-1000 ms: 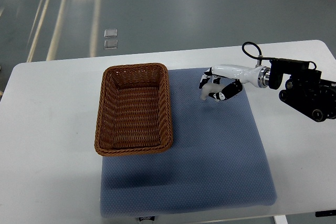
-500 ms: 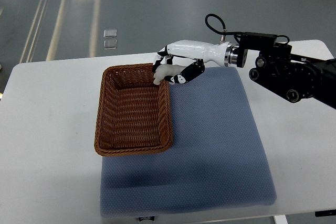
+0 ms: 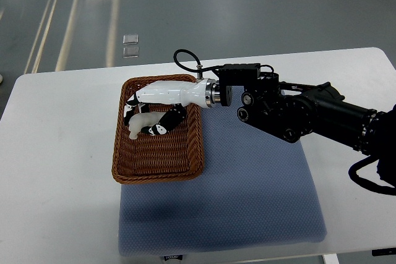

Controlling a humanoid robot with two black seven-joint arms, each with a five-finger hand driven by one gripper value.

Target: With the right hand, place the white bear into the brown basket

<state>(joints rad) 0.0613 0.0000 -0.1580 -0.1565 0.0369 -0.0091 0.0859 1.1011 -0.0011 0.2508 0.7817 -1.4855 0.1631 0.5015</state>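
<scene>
My right hand reaches in from the right and hangs over the inside of the brown wicker basket. Its fingers are curled around the small white bear, which sits under the palm above the basket's far left part. The white forearm shell and black arm stretch across the basket's far right rim. The left arm does not show.
The basket stands on the left edge of a blue-grey mat that lies on a white table. Grey floor lies beyond the table's far edge.
The right hand has carried the bear leftward, from above the mat, past the basket's far right corner, to over the basket's interior. More of the arm is in view.
</scene>
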